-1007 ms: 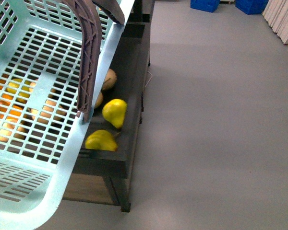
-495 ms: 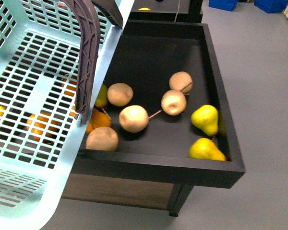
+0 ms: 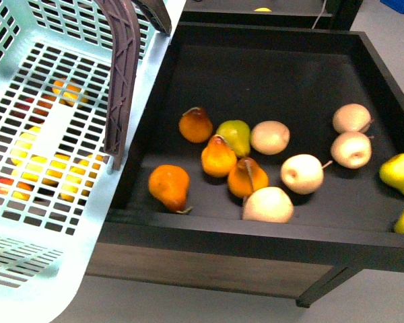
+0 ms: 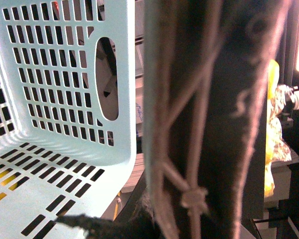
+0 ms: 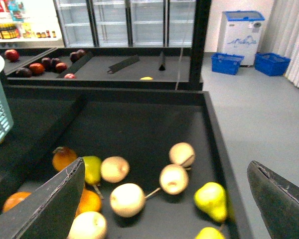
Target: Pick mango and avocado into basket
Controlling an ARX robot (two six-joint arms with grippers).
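Basket first: your light blue slotted plastic basket (image 3: pixel 145 114) fills the left side of the front view, and its rim overlaps the left wall of the black wooden fruit tray (image 3: pixel 256 237). Yellow and orange fruit (image 3: pixel 34 158) shows through the bottom slots, but it's too chopped up to say what's what. The brown-purple swing handle (image 3: pixel 121 81) stands upright. In the left wrist view it's right against the lens, with its pale moulded ribs crossing on it. Your left gripper (image 4: pixel 144 224) looks clenched on that handle, though only one dark finger (image 4: pixel 84 222) shows, pressed to it.

Moving right across the tray, four orange pears (image 3: pixel 218 156) and one green-yellow pear (image 3: pixel 234 134) bunch up near the left front corner. Next come five pale beige round pears (image 3: pixel 302 173) around the middle. Two bright yellow pears (image 3: pixel 400 173) sit at the right edge.

Your right gripper (image 5: pixel 167 164) hangs over the tray with its fingers spread wide and nothing between them.
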